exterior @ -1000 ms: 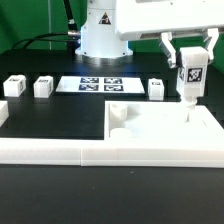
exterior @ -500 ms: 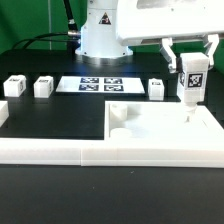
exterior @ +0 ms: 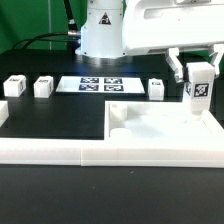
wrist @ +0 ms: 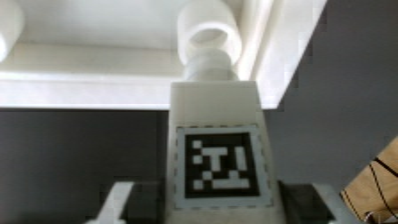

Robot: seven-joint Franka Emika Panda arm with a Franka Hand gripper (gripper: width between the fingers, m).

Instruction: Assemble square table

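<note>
Since the earlier frames, the gripper has shifted toward the exterior view's right, and the leg has gone with it. Its fingers pinch this leg on both sides, with the tag facing the camera. The leg hangs upright over the near right corner of the tabletop. In the wrist view its narrow end points at the corner hole; whether it is already inside, I cannot tell.
</note>
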